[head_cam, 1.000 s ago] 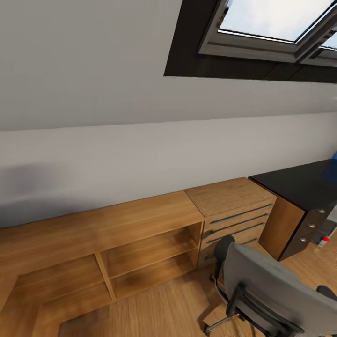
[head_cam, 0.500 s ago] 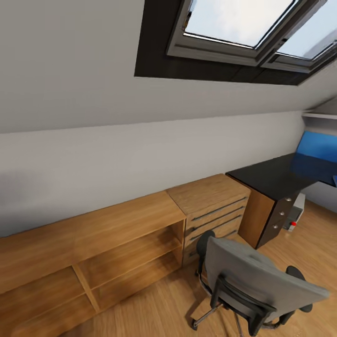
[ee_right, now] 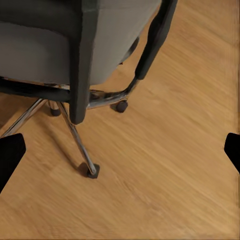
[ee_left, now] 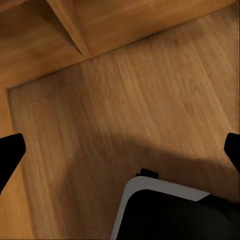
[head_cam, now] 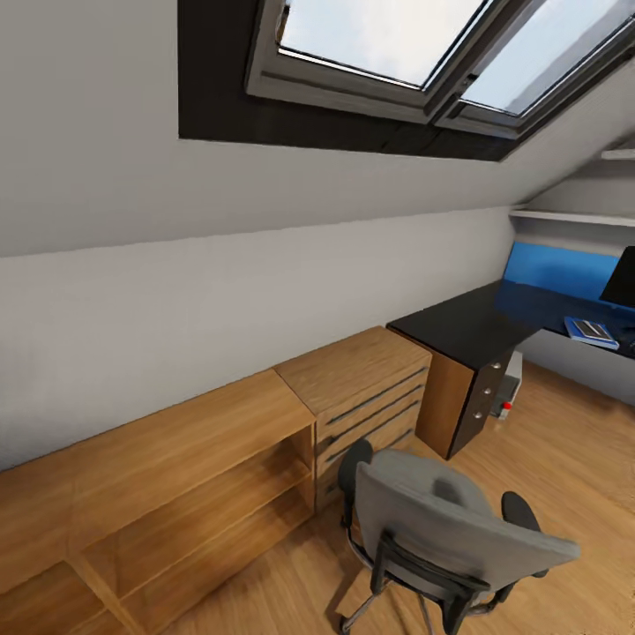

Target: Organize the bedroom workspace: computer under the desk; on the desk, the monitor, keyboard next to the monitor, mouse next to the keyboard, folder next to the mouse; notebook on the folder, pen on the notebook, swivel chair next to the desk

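The swivel chair (head_cam: 450, 520) stands on the wooden floor near me, its grey back toward me, some way short of the desk (head_cam: 467, 328). The desk has a glossy black top and a dark drawer unit. The light-grey computer (head_cam: 510, 390) with its red dot sits under it. On the desktop at the far right lies the blue folder (head_cam: 589, 332) with a darker flat thing on it, probably the notebook. The monitor (head_cam: 623, 279) is cut off by the picture's edge. My left gripper (ee_left: 120, 150) hangs open over bare floor. My right gripper (ee_right: 120, 150) is open above the chair's chrome base (ee_right: 75, 125).
A light wooden drawer chest (head_cam: 366, 388) stands against the desk's left end, with a long open wooden shelf unit (head_cam: 176, 476) beside it along the sloped wall. A skylight is overhead. A blue panel (head_cam: 564, 269) backs the desk. Part of my own base (ee_left: 165, 210) shows in the left wrist view.
The head camera has swung to the right, so the whole scene slid left. More of the desk, the computer, the folder and the monitor's edge have come into view.
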